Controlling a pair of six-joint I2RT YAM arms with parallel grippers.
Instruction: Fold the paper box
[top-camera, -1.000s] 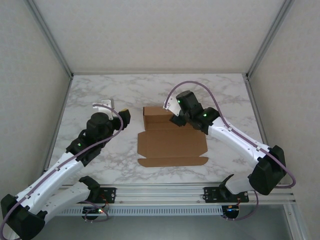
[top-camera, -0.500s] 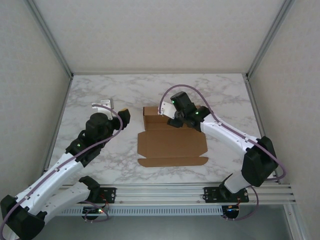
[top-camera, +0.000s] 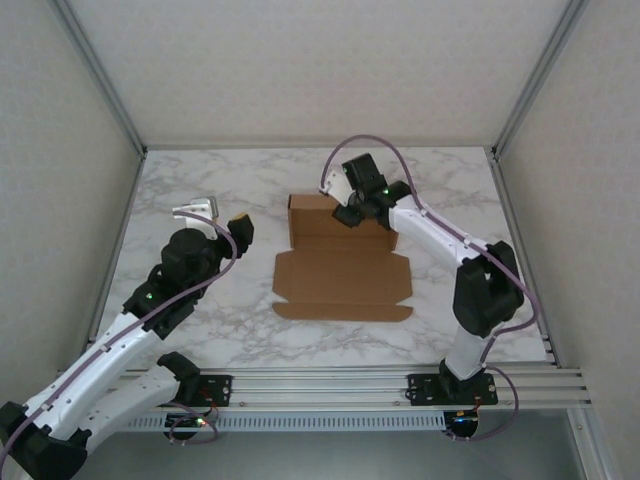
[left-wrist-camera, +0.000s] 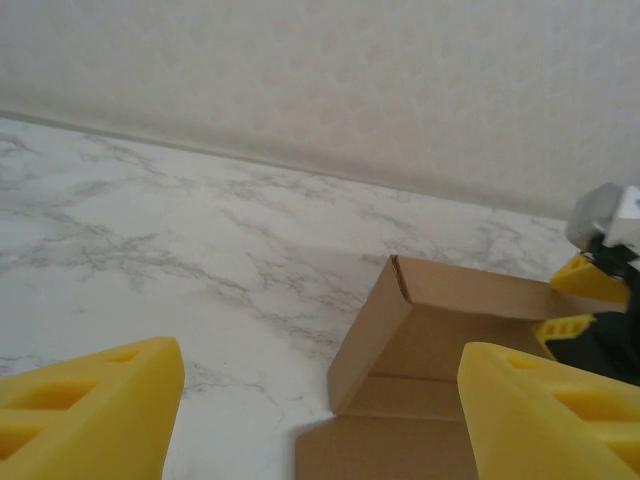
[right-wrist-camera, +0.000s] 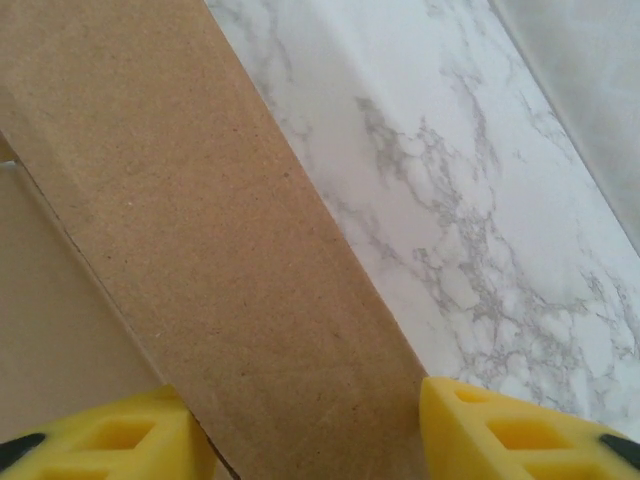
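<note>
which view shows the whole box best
Top external: the whole box lies in sight, rear raised, front flat. Left wrist catches a raised corner; right wrist, one panel close up.

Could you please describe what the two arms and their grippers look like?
Both the left arm and right arm have white links with black joints and small green lights. A purple cable runs along each. The left gripper and right gripper are black and white, with yellow wedge-shaped fingers showing hollow cutouts.

No legible text anywhere
</note>
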